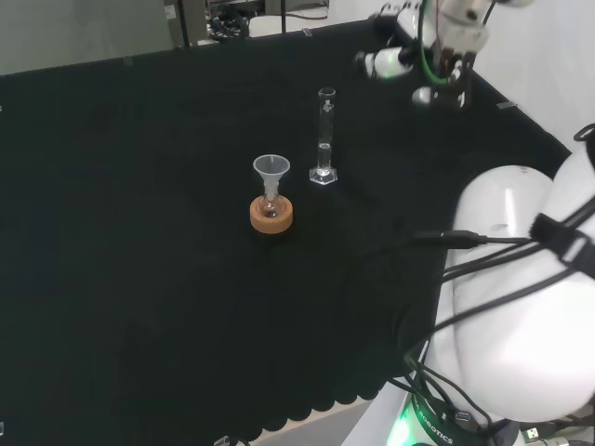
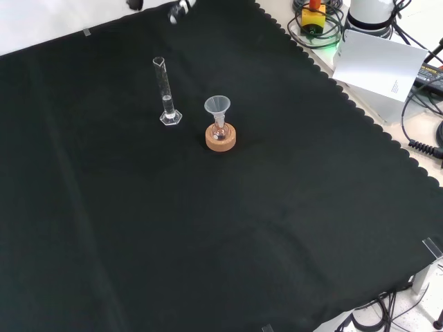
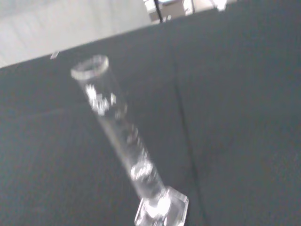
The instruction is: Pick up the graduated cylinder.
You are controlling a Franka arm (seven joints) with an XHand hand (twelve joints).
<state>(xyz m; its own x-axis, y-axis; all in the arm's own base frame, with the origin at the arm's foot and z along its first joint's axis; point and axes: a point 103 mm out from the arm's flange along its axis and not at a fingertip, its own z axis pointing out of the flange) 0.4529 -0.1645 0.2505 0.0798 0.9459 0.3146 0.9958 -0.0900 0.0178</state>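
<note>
The graduated cylinder stands upright on its hexagonal foot on the black cloth, just beside a small flask with a funnel on a cork ring, while the hand hangs in the air to its right in the head view, well apart from it. Its fingers are spread. The likely trouble is that the tall, narrow, clear cylinder tips if a finger strikes it high before closing, or topples against the funnel beside it.
</note>
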